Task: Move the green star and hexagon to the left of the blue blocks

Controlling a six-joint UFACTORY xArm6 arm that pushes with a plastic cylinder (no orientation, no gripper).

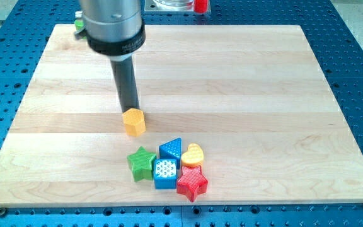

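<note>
My tip [130, 110] is at the top edge of a yellow hexagon block [134, 122], left of the board's middle; I cannot tell whether they touch. Below it, near the view's bottom, sits a tight cluster. A green star [142, 163] is on the cluster's left side. A blue triangle block [171, 150] and a blue cube with white dots [165, 173] sit just right of the star. A yellow heart [193, 154] and a red star [192, 182] are on the cluster's right side.
The blocks lie on a wooden board [232, 75] set on a blue perforated table. A small green object [79, 25] shows at the board's top left corner, partly hidden by the arm. A red object [201, 6] stands beyond the top edge.
</note>
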